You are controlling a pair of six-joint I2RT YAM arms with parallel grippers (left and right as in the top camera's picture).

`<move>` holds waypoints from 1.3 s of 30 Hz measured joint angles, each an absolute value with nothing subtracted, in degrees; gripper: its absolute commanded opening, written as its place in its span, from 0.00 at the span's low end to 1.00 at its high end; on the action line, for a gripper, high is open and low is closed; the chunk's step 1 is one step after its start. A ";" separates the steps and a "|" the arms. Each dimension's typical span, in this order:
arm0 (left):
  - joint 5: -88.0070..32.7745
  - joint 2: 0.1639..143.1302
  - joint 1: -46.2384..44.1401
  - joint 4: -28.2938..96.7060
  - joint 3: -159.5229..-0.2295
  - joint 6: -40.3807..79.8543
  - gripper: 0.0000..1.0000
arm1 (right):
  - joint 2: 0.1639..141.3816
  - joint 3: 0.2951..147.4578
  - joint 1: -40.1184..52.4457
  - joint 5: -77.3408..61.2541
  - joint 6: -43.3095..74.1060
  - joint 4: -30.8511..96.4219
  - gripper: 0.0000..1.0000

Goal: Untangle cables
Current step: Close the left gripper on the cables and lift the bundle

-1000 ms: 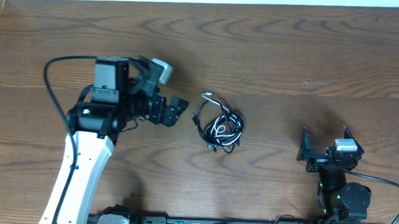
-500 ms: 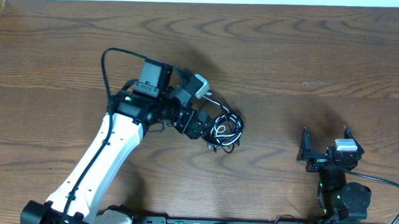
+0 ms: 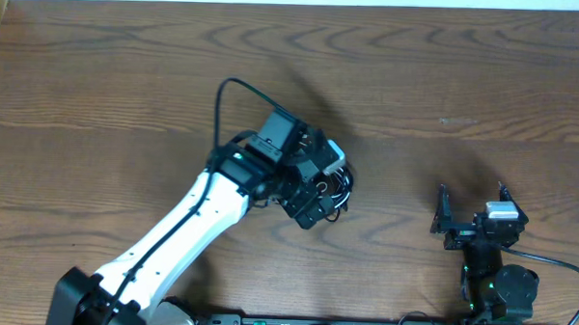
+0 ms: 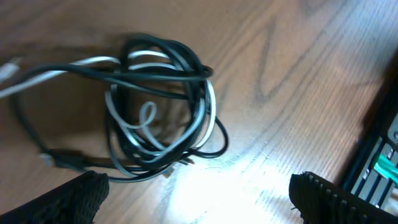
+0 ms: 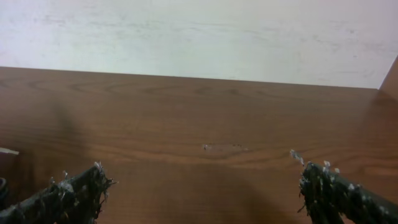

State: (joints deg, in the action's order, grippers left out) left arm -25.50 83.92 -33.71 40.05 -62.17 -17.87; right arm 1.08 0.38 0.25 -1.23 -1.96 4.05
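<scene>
1. Nearest my end of the rig, the right gripper point(image 3: 472, 196) sits low by the table's right side. Its rough black fingers point(image 5: 68, 193) are spread wide with nothing between them.
2. The white-shelled left arm point(image 3: 176, 231) slants up from the base towards mid-table.
3. At its end, the left gripper point(image 4: 193, 202) hangs over the tangle with its claw wide apart, gripping nothing. In the wrist view I see only bare wood between the tips.
4. Just beyond those tips, the bundle of thin black cables and one thin white cable point(image 4: 158, 106) lies coiled on the dark brown wooden table point(image 3: 485, 82). From overhead, the gripper hides most of it.
5. One white strand point(image 4: 37, 78) trails out of the bundle to the left; its end is blurred.
6. Farthest off, a plain white wall point(image 5: 186, 31) stands behind the table.
</scene>
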 measured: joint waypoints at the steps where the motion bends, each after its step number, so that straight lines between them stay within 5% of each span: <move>1: -25.43 84.40 -34.22 40.01 -62.17 -17.87 0.98 | 1.08 0.38 0.25 -1.23 -1.96 4.05 0.99; 22: -25.10 98.02 -41.78 34.33 -62.17 -17.87 0.99 | 1.08 0.38 0.25 -1.23 -1.96 4.05 0.99; 30: -25.08 99.94 -41.78 32.86 -62.17 -17.98 0.08 | 1.08 0.38 0.25 -1.23 -1.96 4.05 0.99; 39: -25.10 99.68 -41.82 32.60 -62.17 -14.98 0.08 | 1.08 0.38 0.25 -1.23 -1.96 4.05 0.99</move>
State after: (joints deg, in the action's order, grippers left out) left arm -25.10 99.68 -41.82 32.60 -62.17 -14.98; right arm 1.08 0.38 0.25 -1.23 -1.96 4.05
